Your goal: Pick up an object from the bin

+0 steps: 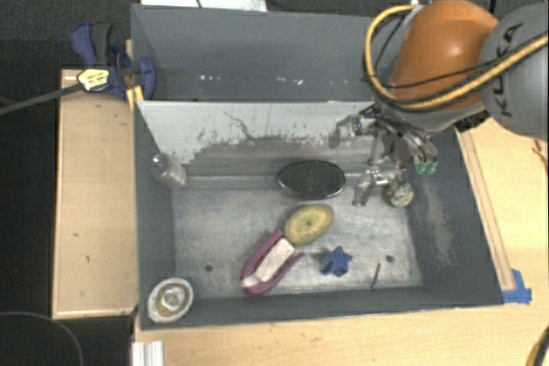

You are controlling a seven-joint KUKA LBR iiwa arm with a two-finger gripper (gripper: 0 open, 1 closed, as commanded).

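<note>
Camera view | jaws apart, nothing between them | over bin (214, 219) floor, far right | black oval pad (310, 177) just left

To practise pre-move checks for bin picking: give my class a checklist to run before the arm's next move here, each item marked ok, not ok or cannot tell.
1. End effector within the walls of the bin, over the right of its floor: ok.
2. Nearest thing, the black oval, lies just to its left in the view: ok.
3. Black oval lies apart from the yellow-green disc: ok.
4. Purple-white oblong free of neighbours: not ok, its end meets the disc.
5. Small blue piece lies alone: ok.
6. End effector empty: cannot tell.
</note>
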